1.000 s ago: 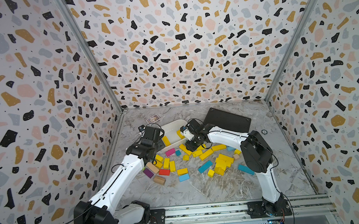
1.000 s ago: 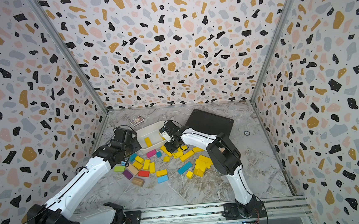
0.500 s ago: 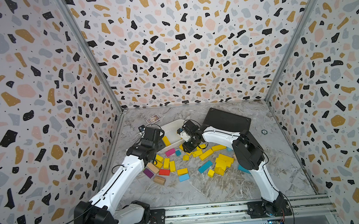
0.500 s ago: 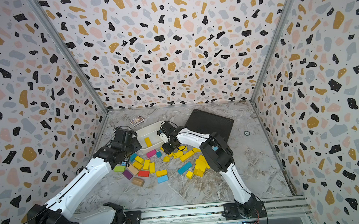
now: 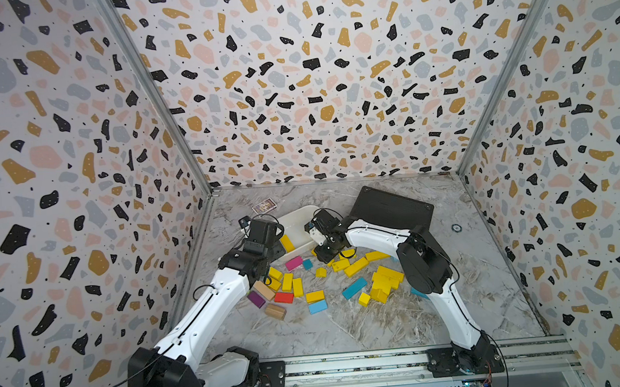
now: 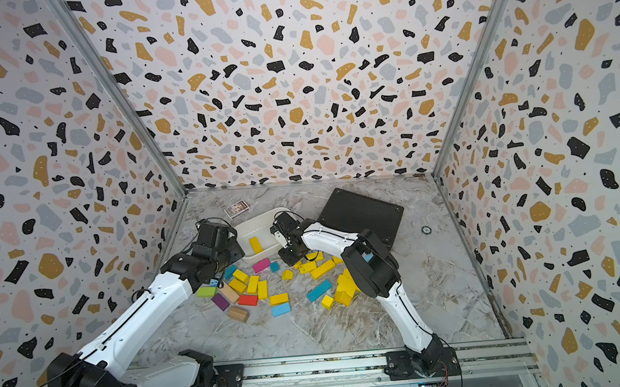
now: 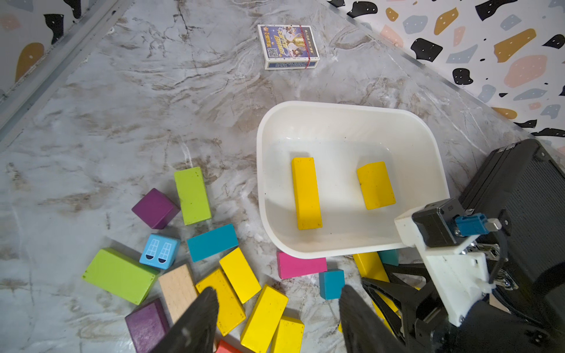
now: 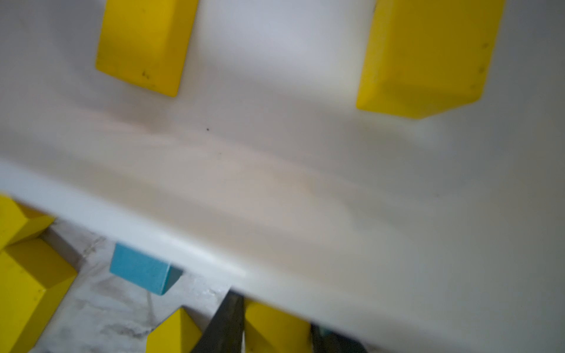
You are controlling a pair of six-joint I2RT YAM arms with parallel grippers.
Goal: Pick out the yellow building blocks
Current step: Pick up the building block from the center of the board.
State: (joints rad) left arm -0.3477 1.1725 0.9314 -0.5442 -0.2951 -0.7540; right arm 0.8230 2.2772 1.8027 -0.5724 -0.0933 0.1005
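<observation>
Terrazzo-patterned walls (image 5: pixel 294 91) enclose a grey marble table (image 5: pixel 348 330) on three sides. Two white robot arms reach in from the near edge, the left arm (image 5: pixel 205 314) and the right arm (image 5: pixel 438 286), and meet near the middle of the table. A flat black case (image 5: pixel 391 207) lies at the back, right of centre. Just beside it sits a white plastic tub (image 7: pixel 351 113). A small printed card box (image 7: pixel 287 45) lies apart from the tub, near the back wall.

The yellow building blocks (image 5: pixel 385 282) are mostly scattered on the table in front of the tub, mixed with lime green, purple, teal, pink, red and plain wooden blocks. Two yellow bars lie flat inside the tub, well apart, a long one (image 7: pixel 305 192) and a shorter one (image 7: pixel 375 185).

The left gripper (image 7: pixel 278 293) hangs above the mixed blocks with its dark fingers spread wide and nothing between them. The right gripper (image 8: pixel 273 314) is low at the tub's near rim, its fingers pinching a yellow block (image 8: pixel 275 330). That close view is blurred. A small teal cube (image 8: pixel 140 272) sits on the table just outside the rim.
</observation>
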